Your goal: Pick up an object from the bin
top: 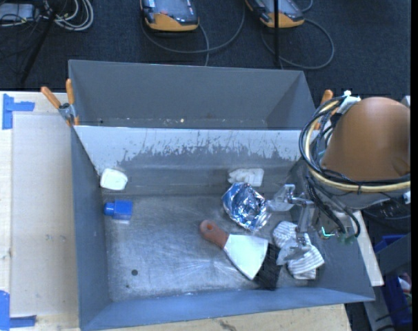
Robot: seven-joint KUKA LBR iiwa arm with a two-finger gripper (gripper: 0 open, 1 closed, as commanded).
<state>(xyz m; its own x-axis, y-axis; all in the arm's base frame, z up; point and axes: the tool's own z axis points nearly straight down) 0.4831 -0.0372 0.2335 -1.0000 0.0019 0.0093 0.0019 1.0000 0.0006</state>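
Nearest the front wall of the grey metal bin (92,267) lies a brush-like tool (247,254) with a dark bristly end, a flat white wedge-shaped middle and a rounded reddish-brown handle pointing toward the bin's centre. Just to its right is a crumpled checked cloth (304,259), soft and folded on itself. The gripper (302,234) hangs low directly over this cloth, probably touching it. Whether the gripper is open or closed I cannot tell, as its metal parts blur into the cloth, and nothing can be seen in its hold. So the task looks to be at an early stage: the reach is made, but a secure grasp and the lift are left. Further back sits a crinkled ball of shiny blue-silver foil (245,205), and well apart on the left a small blue block (118,209). At the far wall lie a crumpled white wad (247,176) and a smooth white pebble-shaped piece (114,179).
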